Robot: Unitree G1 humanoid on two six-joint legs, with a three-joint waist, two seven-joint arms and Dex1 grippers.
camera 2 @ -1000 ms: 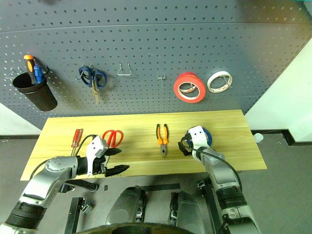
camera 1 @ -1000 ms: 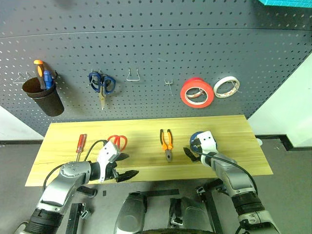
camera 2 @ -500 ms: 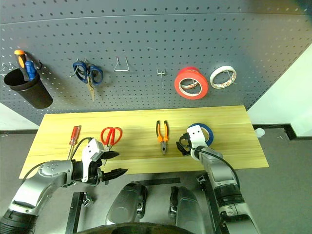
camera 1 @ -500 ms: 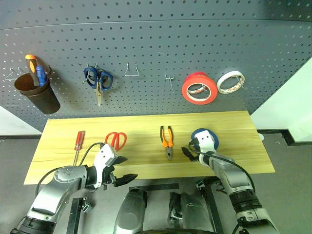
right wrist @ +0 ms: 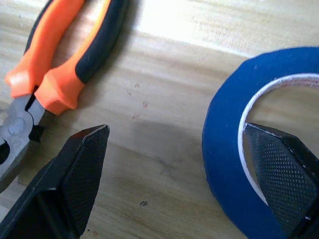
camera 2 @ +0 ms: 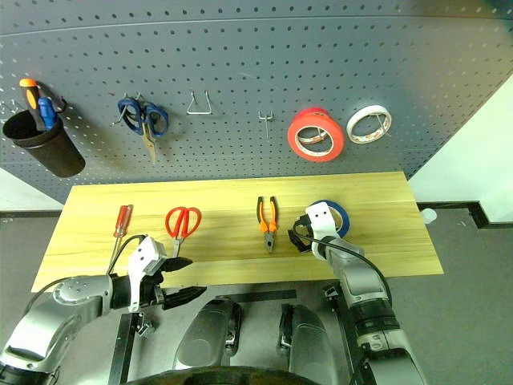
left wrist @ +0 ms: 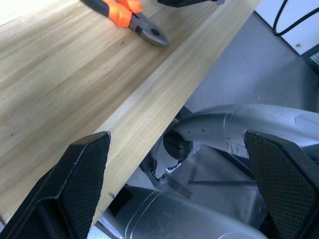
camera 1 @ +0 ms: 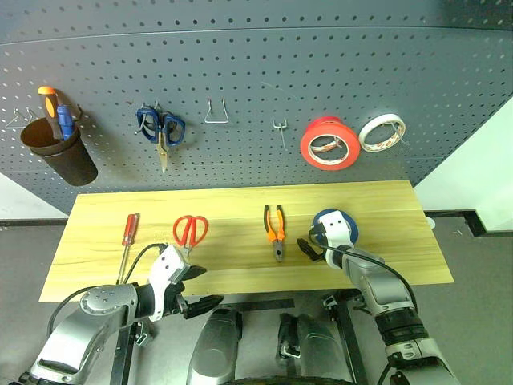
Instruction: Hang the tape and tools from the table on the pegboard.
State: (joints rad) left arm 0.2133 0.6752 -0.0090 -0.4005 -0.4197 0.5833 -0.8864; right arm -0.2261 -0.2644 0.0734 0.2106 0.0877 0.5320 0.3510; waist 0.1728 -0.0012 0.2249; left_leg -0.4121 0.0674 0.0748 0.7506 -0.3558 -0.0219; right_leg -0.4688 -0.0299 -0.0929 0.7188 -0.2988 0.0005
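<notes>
So far, nothing of the task is hung:

Tape: the blue tape (camera 1: 337, 227) is seen lying flat on the counter (camera 1: 401, 269), toward its right end, just right of the pliers.

Right gripper: the right gripper (right wrist: 169, 164) is held spread wide over the roll's near-left rim; in the right wrist view one finger (right wrist: 279, 169) is set inside the white core and the other outside on the wood, so the ring's wall is straddled but not clamped.

Pliers: the pliers (camera 1: 275, 231) are left on the counter near its middle, jaws toward the near edge.

Red scissors: the red-handled scissors (camera 1: 190, 231) are left on the wood, left of centre.

Screwdriver: the screwdriver (camera 1: 127, 236) is left beside them, nearer the left end.

Pegboard: the pegboard (camera 1: 256, 72) is seen with two bare hooks between the blue scissors (camera 1: 162, 130) and the red-orange roll (camera 1: 329, 145); a white roll (camera 1: 381, 132) and a black cup (camera 1: 56, 148) are also hung there.

Left gripper: the left gripper (camera 1: 199, 289) is held apart and empty, off the counter's near edge.

Left to do: all four items are judged outstanding.

Change: against the earlier frames, the left gripper is drawn back from the near edge toward the body, while the right gripper is kept at the tape, unclosed.
</notes>
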